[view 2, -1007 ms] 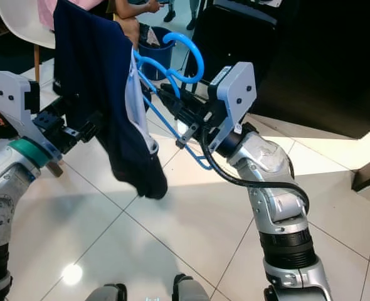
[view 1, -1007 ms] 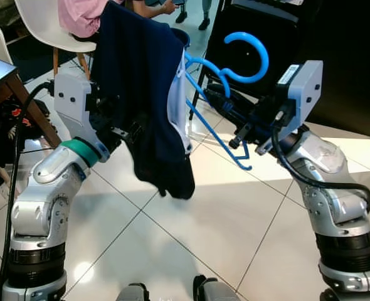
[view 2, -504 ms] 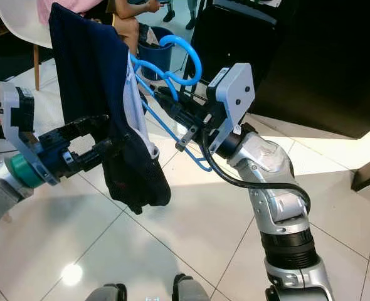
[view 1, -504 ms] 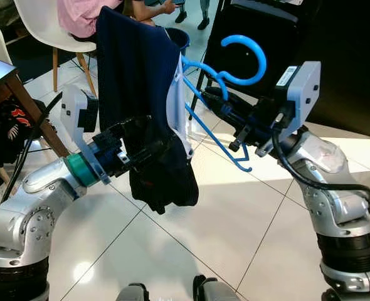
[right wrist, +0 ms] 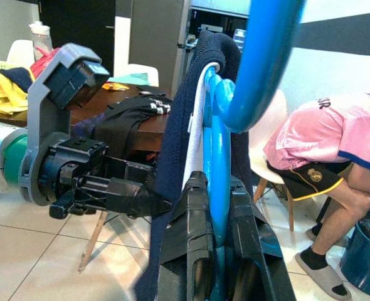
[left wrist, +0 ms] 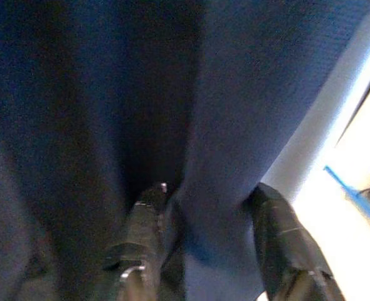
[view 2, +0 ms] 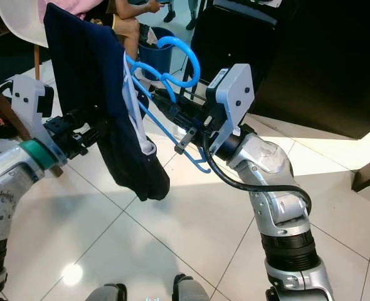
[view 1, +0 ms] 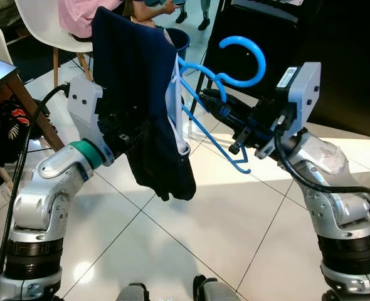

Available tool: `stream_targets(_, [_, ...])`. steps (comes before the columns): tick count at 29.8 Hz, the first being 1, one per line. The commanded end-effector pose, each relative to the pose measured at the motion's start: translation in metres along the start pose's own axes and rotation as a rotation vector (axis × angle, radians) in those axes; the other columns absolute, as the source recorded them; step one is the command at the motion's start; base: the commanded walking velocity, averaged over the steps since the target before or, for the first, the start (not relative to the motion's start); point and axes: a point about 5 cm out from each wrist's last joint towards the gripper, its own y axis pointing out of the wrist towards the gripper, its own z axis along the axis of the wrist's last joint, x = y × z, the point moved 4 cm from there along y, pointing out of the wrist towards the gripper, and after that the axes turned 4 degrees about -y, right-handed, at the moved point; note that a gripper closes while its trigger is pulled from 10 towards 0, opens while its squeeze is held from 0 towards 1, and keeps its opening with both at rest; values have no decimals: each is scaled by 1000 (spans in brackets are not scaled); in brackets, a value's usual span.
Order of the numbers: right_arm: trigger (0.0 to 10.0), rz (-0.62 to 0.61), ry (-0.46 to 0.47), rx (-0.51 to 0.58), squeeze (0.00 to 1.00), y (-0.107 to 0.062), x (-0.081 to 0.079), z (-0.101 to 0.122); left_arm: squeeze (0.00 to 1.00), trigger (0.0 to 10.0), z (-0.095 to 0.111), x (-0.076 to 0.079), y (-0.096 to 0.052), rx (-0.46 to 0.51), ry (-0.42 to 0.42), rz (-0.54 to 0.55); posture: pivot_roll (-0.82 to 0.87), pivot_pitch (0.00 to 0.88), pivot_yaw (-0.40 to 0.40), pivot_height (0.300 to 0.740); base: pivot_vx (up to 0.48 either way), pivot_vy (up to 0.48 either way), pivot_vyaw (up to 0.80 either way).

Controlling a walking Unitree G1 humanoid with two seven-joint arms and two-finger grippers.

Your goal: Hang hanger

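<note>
Glossy white floor tiles (view 1: 172, 251) underfoot. Right gripper (view 1: 219, 106) fingers clenched on blue hanger (view 1: 241, 59) at 1 o'clock; left gripper (view 2: 88, 128) fingers open at navy garment (view 1: 141, 106) draped on it. Beyond at 11 o'clock, white chair (view 1: 37, 25), seated person (right wrist: 323, 144).

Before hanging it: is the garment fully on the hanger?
Partly: the navy garment drapes over one end of the blue hanger, bunched low.
</note>
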Motion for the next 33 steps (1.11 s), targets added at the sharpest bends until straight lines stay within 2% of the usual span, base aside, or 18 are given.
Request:
stream_targets(1, [10000, 24, -16, 48, 0, 2, -5, 12, 0, 0, -1, 4, 1, -2, -9, -23, 34, 102, 23, 740, 0, 0, 0])
stream_targets(17, [10000, 7, -44, -24, 0, -2, -1, -4, 0, 0, 16, 10, -14, 41, 12, -70, 53, 106, 19, 740, 0, 0, 0])
stream_targets(23, [10000, 21, -51, -38, 0, 0, -2, -8, 0, 0, 22, -1, -18, 43, 83, -4, 57, 104, 19, 740, 0, 0, 0])
stream_targets(25, [10000, 34, -71, -69, 0, -2, -4, -13, 0, 0, 23, -5, -18, 19, 171, 30, 51, 104, 24, 740, 0, 0, 0])
stream_targets(26, [10000, 51, -94, -98, 0, -4, -6, -17, 0, 3882, 27, -7, -19, 7, 213, 53, 48, 105, 27, 740, 0, 0, 0])
stream_targets(29, [10000, 68, -114, -125, 0, -7, -7, -21, 0, 3882, 31, -10, -20, -4, 260, 70, 48, 105, 27, 740, 0, 0, 0])
stream_targets(30, [10000, 97, -140, -166, 0, -12, -8, -27, 0, 10000, 37, -12, -23, -26, 337, 82, 48, 105, 27, 740, 0, 0, 0])
stream_targets(32, [10000, 97, -140, -166, 0, -12, -8, -27, 0, 10000, 37, -12, -23, -26, 337, 82, 48, 105, 27, 740, 0, 0, 0])
stream_targets(33, [10000, 157, -174, -227, 0, -21, -12, -34, 0, 10000, 49, -11, -27, -34, 404, 55, 53, 108, 31, 740, 0, 0, 0])
